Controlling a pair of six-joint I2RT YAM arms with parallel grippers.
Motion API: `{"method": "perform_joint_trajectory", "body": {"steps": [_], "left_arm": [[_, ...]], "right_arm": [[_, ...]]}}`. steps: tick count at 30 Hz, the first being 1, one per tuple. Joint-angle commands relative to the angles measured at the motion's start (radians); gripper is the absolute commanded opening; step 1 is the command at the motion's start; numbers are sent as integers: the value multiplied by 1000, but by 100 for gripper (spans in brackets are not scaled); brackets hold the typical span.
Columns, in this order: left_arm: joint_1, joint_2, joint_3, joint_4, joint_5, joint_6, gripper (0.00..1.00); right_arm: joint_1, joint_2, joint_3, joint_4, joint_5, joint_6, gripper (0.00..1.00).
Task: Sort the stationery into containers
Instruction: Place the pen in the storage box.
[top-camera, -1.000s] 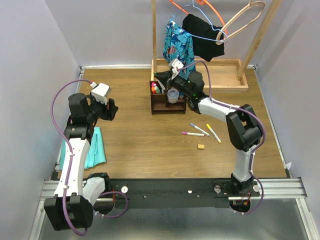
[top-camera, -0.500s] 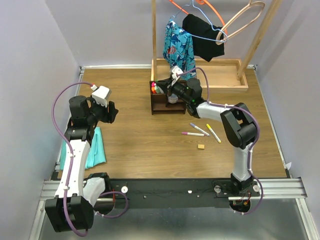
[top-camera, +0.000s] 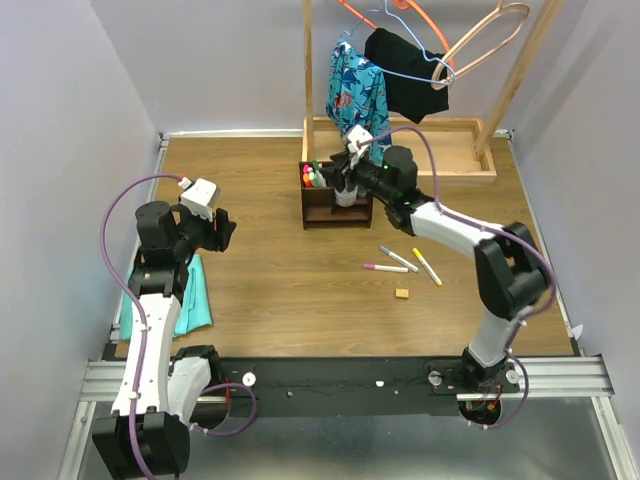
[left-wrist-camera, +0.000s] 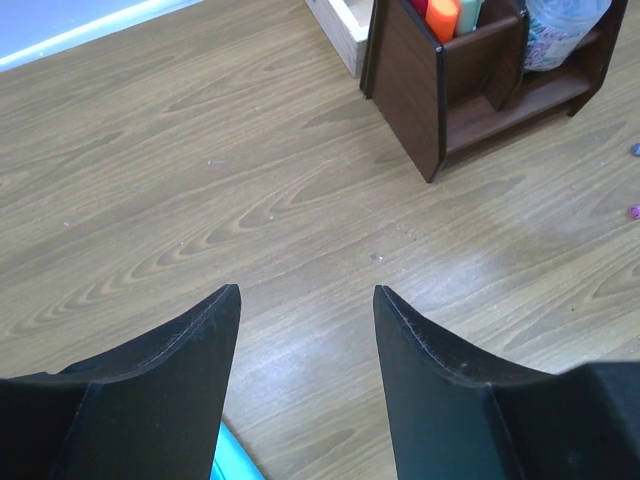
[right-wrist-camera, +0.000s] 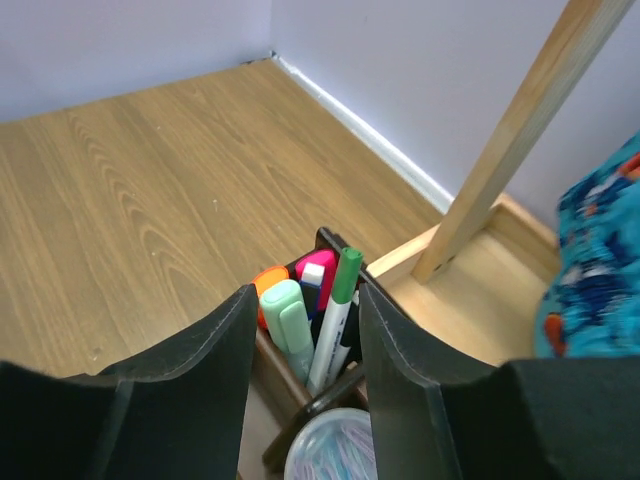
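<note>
The dark brown organizer (top-camera: 322, 212) stands at the back middle of the table. My right gripper (top-camera: 345, 174) hovers just above it, open and holding nothing. Through its open jaws (right-wrist-camera: 307, 292) I look down at a green-capped marker (right-wrist-camera: 335, 325) standing in a compartment with pale-green (right-wrist-camera: 290, 320), orange (right-wrist-camera: 268, 278) and pink (right-wrist-camera: 320, 268) highlighters. The clear round tub (right-wrist-camera: 335, 450) sits in the neighbouring compartment. Three markers (top-camera: 398, 259) and a tan eraser (top-camera: 402, 293) lie on the table to the organizer's right front. My left gripper (left-wrist-camera: 306, 290) is open and empty above bare wood at the left.
A teal folded cloth (top-camera: 190, 295) lies by the left arm. The clothes rack's light wooden tray (top-camera: 440, 150) and post (right-wrist-camera: 520, 130) stand right behind the organizer, with clothes (top-camera: 357, 95) hanging over it. Walls close the table on three sides.
My right gripper has opened above the organizer and its arm has drawn back a little; the green-capped marker now stands free in the compartment. The left arm has sunk slightly.
</note>
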Motion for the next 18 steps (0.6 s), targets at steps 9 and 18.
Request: {"method": "perform_joint_trajectory", "body": {"steps": [9, 18], "left_arm": [[15, -121, -36, 103, 29, -67, 65], [21, -141, -25, 83, 52, -78, 65]], "right_arm": [[0, -478, -92, -1245, -266, -597, 54], [2, -393, -213, -1431, -106, -694, 42]]}}
